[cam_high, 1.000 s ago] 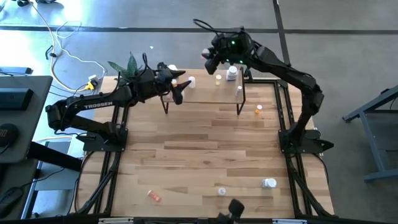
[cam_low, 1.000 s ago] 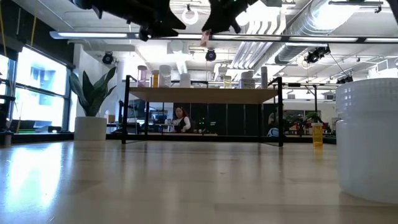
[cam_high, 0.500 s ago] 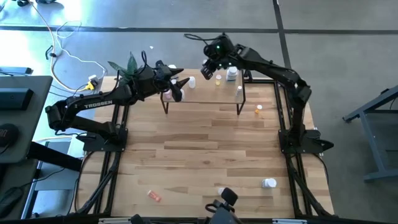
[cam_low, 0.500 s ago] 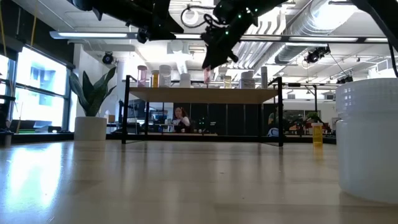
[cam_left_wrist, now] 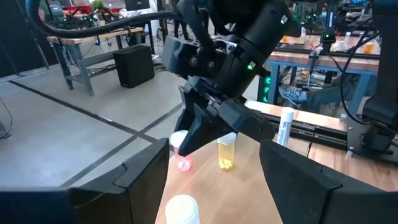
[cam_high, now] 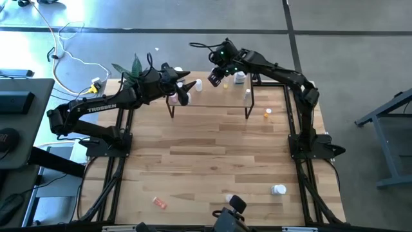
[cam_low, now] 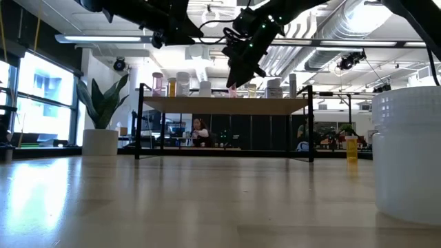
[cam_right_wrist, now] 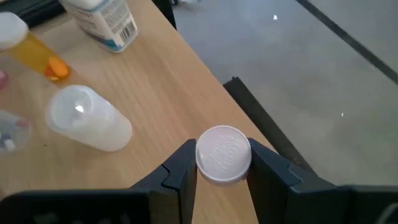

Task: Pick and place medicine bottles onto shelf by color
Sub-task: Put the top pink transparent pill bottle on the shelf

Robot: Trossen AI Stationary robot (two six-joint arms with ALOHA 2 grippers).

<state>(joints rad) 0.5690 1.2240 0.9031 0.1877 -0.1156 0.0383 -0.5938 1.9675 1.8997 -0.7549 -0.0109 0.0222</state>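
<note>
A potted plant (cam_low: 102, 117) with long green leaves stands in a white pot at the far left corner of the wooden table (cam_high: 206, 161). White cables (cam_high: 67, 51) trail over the grey floor (cam_high: 335, 26) beyond that corner. A dark desk (cam_high: 19, 122) sits at the left edge of the high view. In the room behind, a person (cam_low: 200, 132) sits among workbenches, and ducts (cam_low: 358, 21) run along the ceiling.

We looked straight down overhead; level from tabletop height toward the shelf (cam_low: 224, 105); both wrist cameras sat close above that shelf (cam_high: 209, 95), shared by all.
</note>
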